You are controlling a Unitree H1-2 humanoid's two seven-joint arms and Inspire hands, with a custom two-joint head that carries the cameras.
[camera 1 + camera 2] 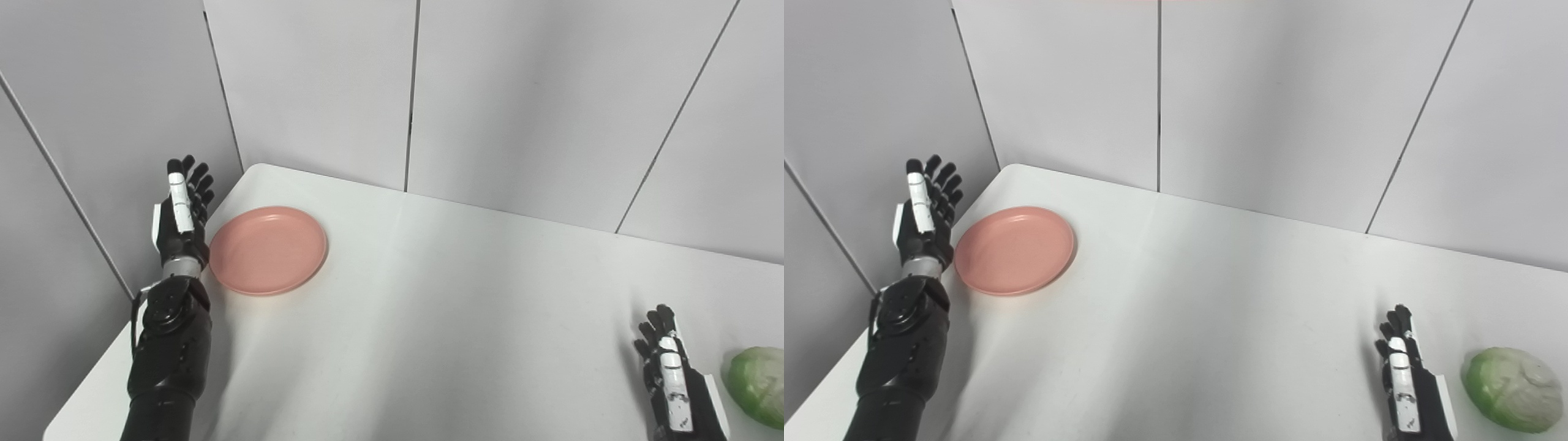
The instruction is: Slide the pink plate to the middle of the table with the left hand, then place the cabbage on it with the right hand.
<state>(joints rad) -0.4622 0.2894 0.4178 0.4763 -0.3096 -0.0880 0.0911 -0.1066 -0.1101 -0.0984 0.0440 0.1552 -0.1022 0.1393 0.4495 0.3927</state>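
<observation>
Left robot hand (180, 211) of mine stands upright with its fingers spread and grasping nothing, at about 9 o'clock of the pink plate, just beside its rim; whether the palm already touches the rim I cannot tell.

Largest first: the white counter (465, 306) fills the lower part of both views, running back to grey wall panels (520, 92). The pink plate (267, 249) lies flat near the counter's far-left corner, around 10 o'clock from the counter's middle, and nothing is on it. The cabbage (1511, 388) sits at the near-right edge, roughly 4 o'clock from the middle, well apart from the plate. My right robot hand (1405, 383) rests low at 9 o'clock of the cabbage, near it but apart, fingers extended and released, holding nothing.

As I judge it, the first step is only beginning: the plate is not yet in the middle, and the cabbage is untouched. The next move calls for pressing the side of my left robot hand against the plate's left rim and pushing it toward 3 to 4 o'clock, keeping contact low so the plate slides and does not tip or spin away. My right robot hand should wait until the plate is in place.
</observation>
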